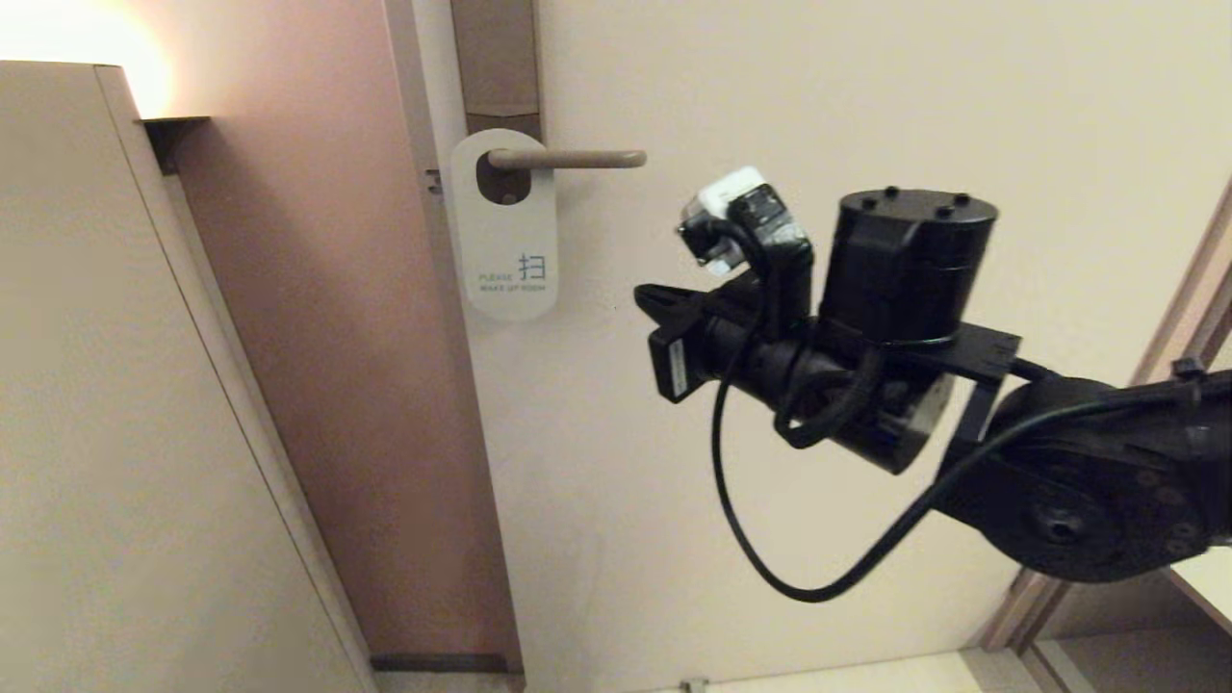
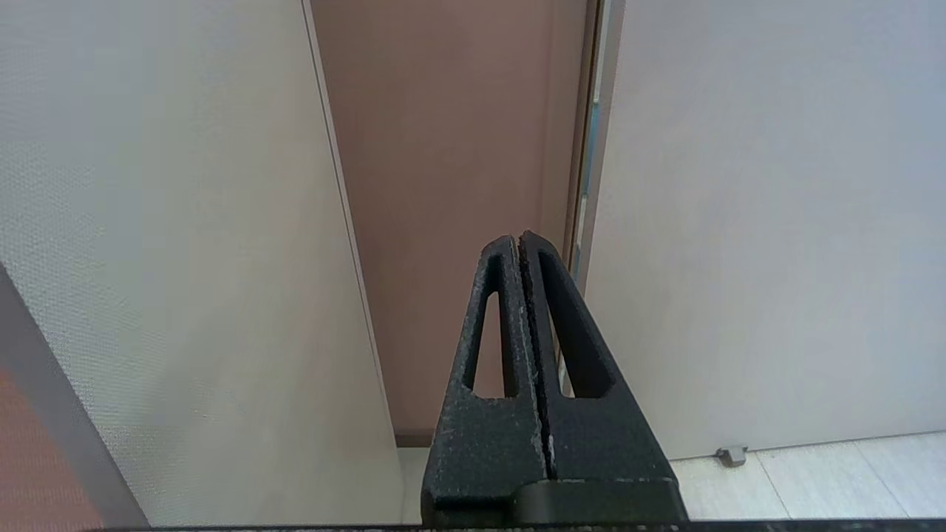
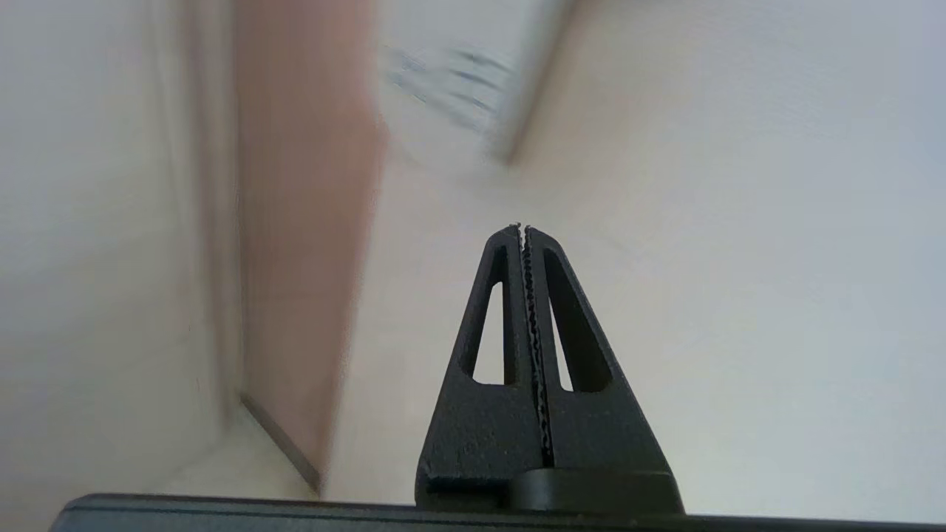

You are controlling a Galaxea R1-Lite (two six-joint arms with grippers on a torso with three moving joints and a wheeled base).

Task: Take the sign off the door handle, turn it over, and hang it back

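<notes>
Pale cream door [image 1: 770, 115] across most of the head view, brown wall strip [image 1: 327, 385] and beige partition [image 1: 96, 433] to its left, light floor tiles [image 2: 813, 473] below. Nearest: right gripper [image 1: 643, 295] raised in mid-air before the door, fingers clenched together, grasping nothing, tips aimed toward the door's handle side. Left gripper [image 2: 519, 238] low and parked, clamped closed too, facing the door's edge. Farther off, up and to the left of the right gripper and well apart from it: sign [image 1: 506, 245], white side out with teal text, hanging by its oval hole from door handle [image 1: 568, 159]. Long axis vertical, hole end up. Lever horizontal, free end pointing right, on tall brown backplate [image 1: 496, 67].
</notes>
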